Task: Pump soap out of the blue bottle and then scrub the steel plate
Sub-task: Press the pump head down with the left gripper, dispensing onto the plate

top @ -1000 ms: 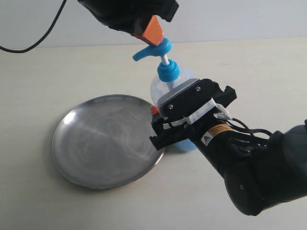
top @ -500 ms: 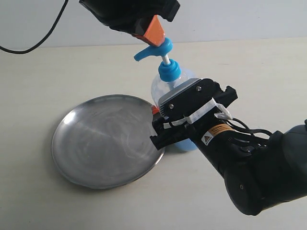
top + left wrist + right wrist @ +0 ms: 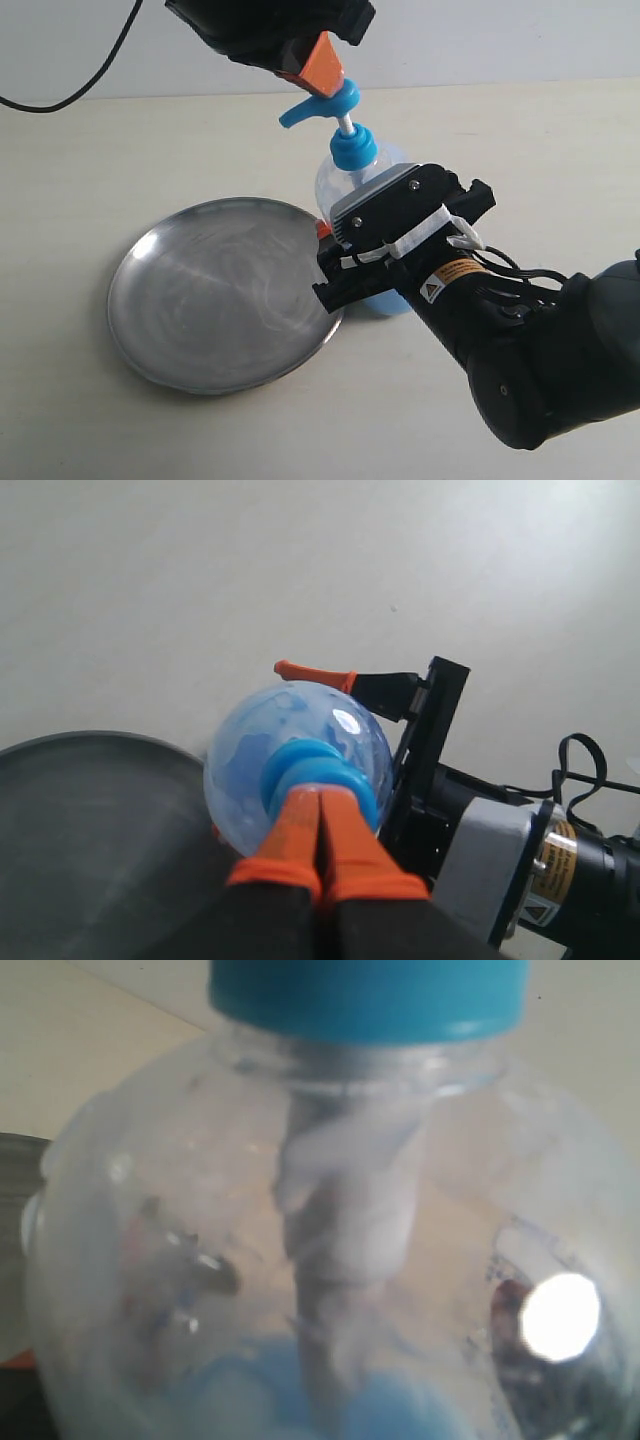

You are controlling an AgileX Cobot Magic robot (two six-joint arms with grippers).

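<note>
The blue bottle (image 3: pixel 350 178) stands upright just past the right rim of the steel plate (image 3: pixel 215 290). My left gripper (image 3: pixel 322 62) is shut, and its orange fingertips (image 3: pixel 300 825) rest on top of the blue pump head (image 3: pixel 325 105), whose spout points over the plate. My right gripper (image 3: pixel 328 258) is shut on the bottle's body, one orange finger (image 3: pixel 312 673) showing on the far side. Light blue soap (image 3: pixel 330 1400) sits low inside the bottle (image 3: pixel 330 1260). I see no soap on the plate (image 3: pixel 90 830).
A pale tabletop (image 3: pixel 520 140) runs out around the plate and bottle. A black cable (image 3: pixel 70 95) hangs at the back left. My right arm (image 3: pixel 540 350) fills the lower right.
The bottle and pump head have shifted a few pixels to the right since the earliest frame. Both grippers keep their hold and place.
</note>
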